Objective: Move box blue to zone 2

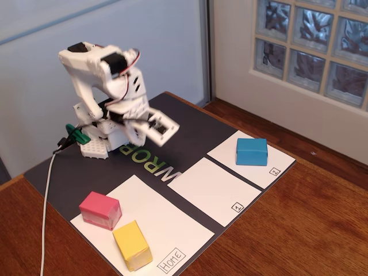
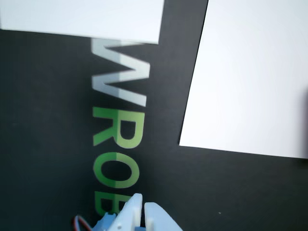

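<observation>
In the fixed view the blue box (image 1: pixel 252 151) rests on zone 2 (image 1: pixel 225 151), the white sheet at the right end of the black mat, with its small boxed "2" (image 1: pixel 275 171) at the near corner. My gripper (image 1: pixel 170 127) is folded back close to the arm's base, well to the left of the box and apart from it. The wrist view shows my gripper (image 2: pixel 143 204) shut at the bottom edge with nothing between the fingers. That view looks down on the mat's green and white lettering (image 2: pixel 118 139). The blue box is out of the wrist view.
The white sheet marked "1" (image 1: pixel 210 190) lies beside zone 2. A pink block (image 1: pixel 100 210) and a yellow block (image 1: pixel 133 245) sit on the "Home" sheet (image 1: pixel 161 221). A white cable (image 1: pixel 47 201) trails off the mat's left end. Wall and glass-block window stand behind.
</observation>
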`<state>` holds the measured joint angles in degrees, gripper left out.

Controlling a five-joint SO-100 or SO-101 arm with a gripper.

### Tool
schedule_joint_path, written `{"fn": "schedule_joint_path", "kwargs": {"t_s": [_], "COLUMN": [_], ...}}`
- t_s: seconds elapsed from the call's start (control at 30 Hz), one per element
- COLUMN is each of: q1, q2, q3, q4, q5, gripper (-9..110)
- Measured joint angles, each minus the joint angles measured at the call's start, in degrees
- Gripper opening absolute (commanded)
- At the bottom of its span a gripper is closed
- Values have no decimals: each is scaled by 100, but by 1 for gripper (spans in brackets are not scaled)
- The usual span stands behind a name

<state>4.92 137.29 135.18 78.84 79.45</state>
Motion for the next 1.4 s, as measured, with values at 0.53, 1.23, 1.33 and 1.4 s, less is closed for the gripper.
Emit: {"fn": "schedule_joint_path", "kwargs": {"t_s": [0.53,1.23,1.33,1.4], "q1": [26,-158,-255,-290], "q2": [1318,4772,5089,5106], "q3": [2813,3902,3902,3902], "q4": [-1222,-141,9,18], "q5": [-44,26,35,114], "gripper": [0,0,0,0]}}
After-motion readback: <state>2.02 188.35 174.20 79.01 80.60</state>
